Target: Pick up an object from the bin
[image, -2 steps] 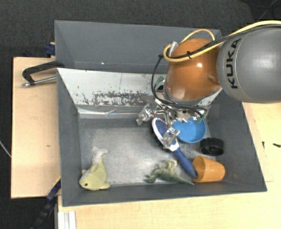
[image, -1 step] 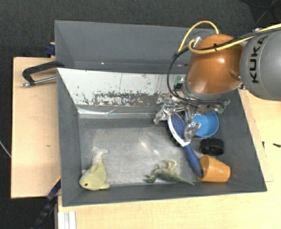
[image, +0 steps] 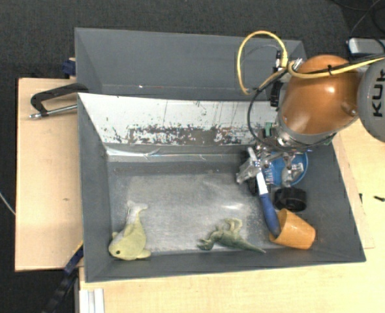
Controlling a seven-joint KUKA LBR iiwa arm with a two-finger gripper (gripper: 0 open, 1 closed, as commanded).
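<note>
Grey bin (image: 179,201), few loose things, landmark = orange cup (image: 295,232).

Orange cup lies on its side in the near corner of the bin floor on the arm's side, mouth facing away from the arm, close to the near wall. Green lizard-like toy (image: 228,238) is on the floor beside the cup on its mouth side, also along the near wall, apart from the cup. Yellow fish-shaped soft toy (image: 130,241) lies well apart from the cup, at the opposite near corner, tail pointing toward the far wall.

Blue stick with a white section (image: 267,210), pen-like, runs from the cup's mouth, where its near end touches or just meets the rim, back and up toward the tool. Black round thing (image: 290,199) sits just behind the cup, beside the stick.

Tool (image: 259,168) is farther back from the cup, low in the bin, right over the stick's far end. Released or clenched: cannot tell, and grasp on the stick cannot be told. Blue round thing (image: 289,167) is just beside the tool, behind the black round thing.

Orange wrist cover (image: 316,95) sits above the tool, over the far wall.
</note>
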